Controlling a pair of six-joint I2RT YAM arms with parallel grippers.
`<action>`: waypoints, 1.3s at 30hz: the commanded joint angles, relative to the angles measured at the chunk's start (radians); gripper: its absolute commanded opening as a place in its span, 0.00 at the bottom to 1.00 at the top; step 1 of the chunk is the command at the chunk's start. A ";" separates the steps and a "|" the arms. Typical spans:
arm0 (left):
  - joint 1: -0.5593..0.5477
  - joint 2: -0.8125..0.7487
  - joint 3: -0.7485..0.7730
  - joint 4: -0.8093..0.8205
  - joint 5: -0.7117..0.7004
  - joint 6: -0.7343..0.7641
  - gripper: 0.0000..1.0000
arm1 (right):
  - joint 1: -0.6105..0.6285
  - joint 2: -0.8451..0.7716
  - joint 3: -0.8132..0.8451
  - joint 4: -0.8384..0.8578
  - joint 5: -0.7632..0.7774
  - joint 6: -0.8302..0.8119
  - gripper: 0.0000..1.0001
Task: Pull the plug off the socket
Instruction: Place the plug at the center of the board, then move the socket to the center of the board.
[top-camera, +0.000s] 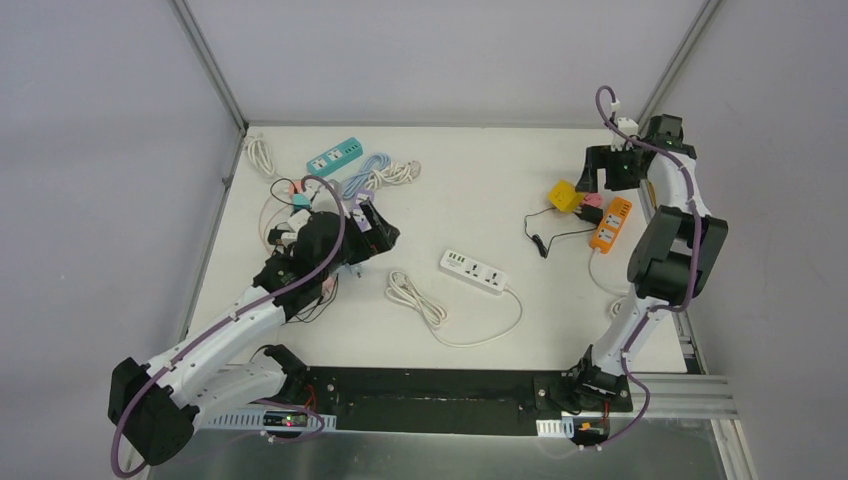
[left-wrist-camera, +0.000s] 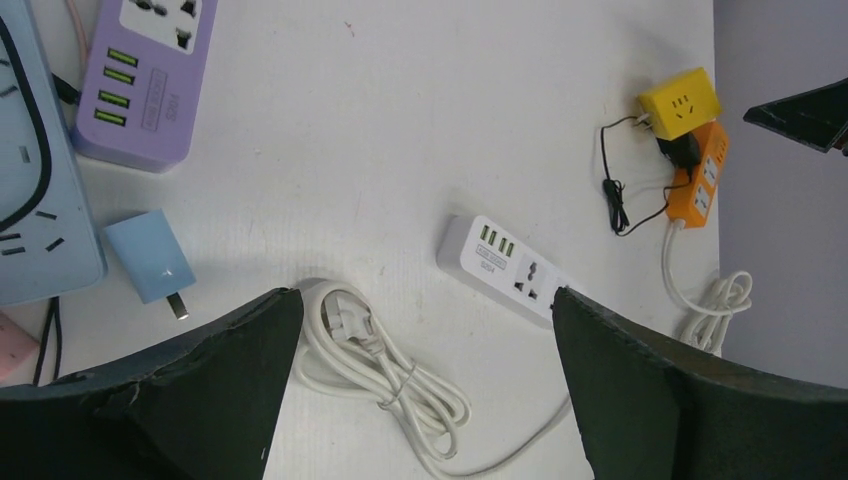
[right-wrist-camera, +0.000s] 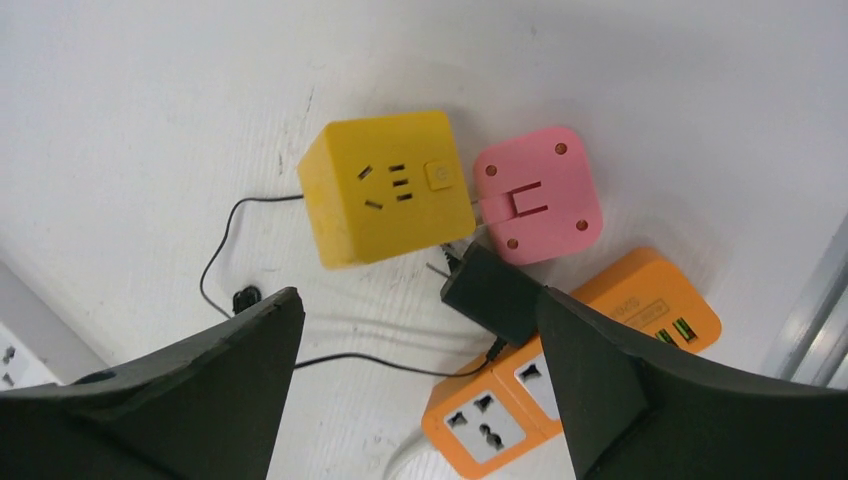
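Note:
A black plug (right-wrist-camera: 495, 295) lies loose, tilted across the end of the orange socket strip (right-wrist-camera: 600, 380), with its bare prongs pointing toward the yellow cube socket (right-wrist-camera: 385, 185). Its thin black cord (right-wrist-camera: 390, 365) trails left over the table. My right gripper (right-wrist-camera: 418, 300) hovers above them, open, with nothing between its fingers. In the top view the right gripper (top-camera: 603, 172) is just behind the yellow cube (top-camera: 563, 195) and orange strip (top-camera: 610, 223). My left gripper (left-wrist-camera: 425, 300) is open behind a coiled white cord (left-wrist-camera: 380, 360).
A pink adapter (right-wrist-camera: 537, 195) touches the yellow cube. A white power strip (top-camera: 473, 271) lies mid-table. Near the left gripper are a purple strip (left-wrist-camera: 145, 85), a pale blue strip (left-wrist-camera: 30, 200) and a blue adapter (left-wrist-camera: 150, 255). A teal strip (top-camera: 333, 156) sits at the back left.

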 joint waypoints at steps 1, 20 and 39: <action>0.043 -0.032 0.199 -0.187 0.045 0.083 0.99 | -0.014 -0.162 0.079 -0.165 -0.039 -0.134 0.91; 0.119 0.194 1.136 -0.658 0.288 0.318 0.99 | -0.055 -0.571 0.321 -0.382 -0.098 0.089 1.00; 0.099 0.289 0.513 -0.281 0.448 0.140 0.98 | 0.500 -0.560 -0.339 -0.344 -0.033 -0.203 1.00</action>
